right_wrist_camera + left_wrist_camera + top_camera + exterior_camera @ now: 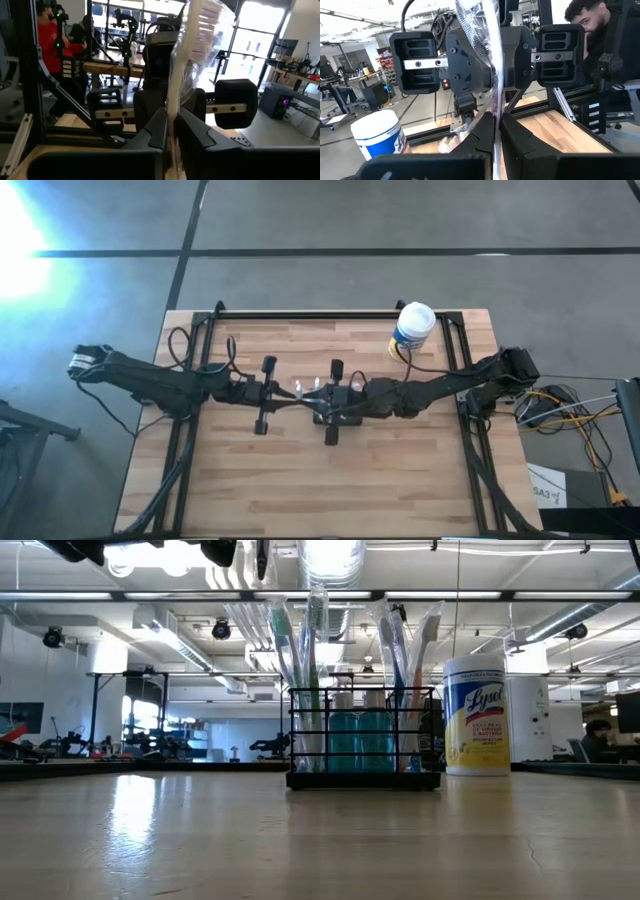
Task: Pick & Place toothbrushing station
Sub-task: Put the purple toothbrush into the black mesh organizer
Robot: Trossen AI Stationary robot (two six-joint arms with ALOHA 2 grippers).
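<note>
The black toothbrushing station (pixel 363 745) stands mid-table with several wrapped toothbrushes upright in it. In the high view it is mostly hidden under my grippers. Above it, both arms meet over the table's middle, fingers facing each other. Between them stands a toothbrush in clear wrap (pixel 305 387), its bristle head (pixel 206 24) up. My left gripper (pixel 496 122) is shut on it from the table's left and my right gripper (pixel 171 120) from the right. The wrap's lower end (pixel 330 558) shows at the top of the low view. My left gripper pinches the wrapped toothbrush's handle (pixel 495 102) between its two fingers. It comes level from the table's left, fingers across the brush. The brush stands upright, clear of the station. My right gripper pinches the wrapped handle (pixel 172 100) below the bristle head between its two fingers. It comes level from the table's right, fingers across the brush. The head rises above the fingers.
A white-and-yellow wipes canister (pixel 413 328) stands at the table's far right, right of the station (pixel 477 715) in the low view. Black frame rails run along the table's sides. People show in the room beyond the table.
</note>
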